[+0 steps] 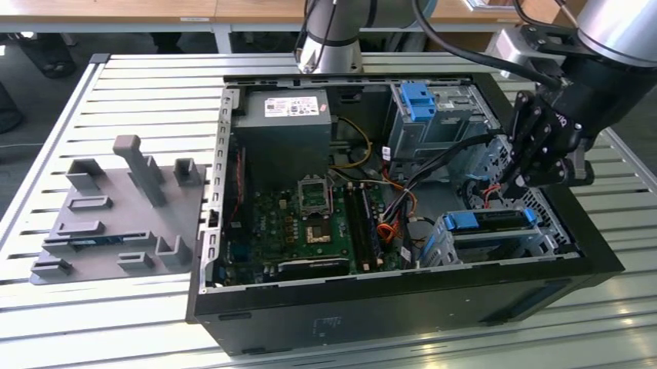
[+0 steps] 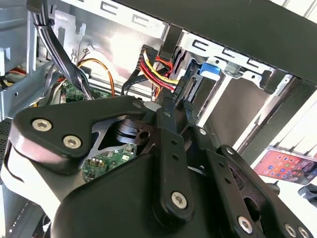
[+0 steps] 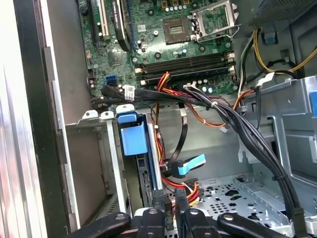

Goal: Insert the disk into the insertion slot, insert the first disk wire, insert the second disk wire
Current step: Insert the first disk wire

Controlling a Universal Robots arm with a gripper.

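While the disk (image 1: 467,221) sits edge-up inside the slot (image 1: 493,244), its blue frame showing along the top, the gripper (image 1: 516,183) hangs just above the slot's inner end, reaching down into the open computer case (image 1: 411,307). In both wrist views the gripper's two black fingers (image 3: 158,201) stand almost together, with only a thin gap between them. In the second wrist view they pinch a small black plug (image 2: 182,88) at the end of a bundle of red and yellow wires (image 2: 158,69), and the plug lies close against the end of the disk by the slot's perforated wall. In the first wrist view a second cable with a bright blue tip (image 3: 192,165) hangs loose just beside the slot, apart from the disk and from the fingers. Beyond the slot stands a taller grey cage (image 1: 436,127) with a blue latch (image 1: 416,96). Beside the slot, toward the exterior view's left, the green circuit board (image 1: 308,223) lies flat on the case floor. Well apart from the slot, outside the case, a grey parts tray (image 1: 113,223) rests on the slatted table (image 1: 134,84).
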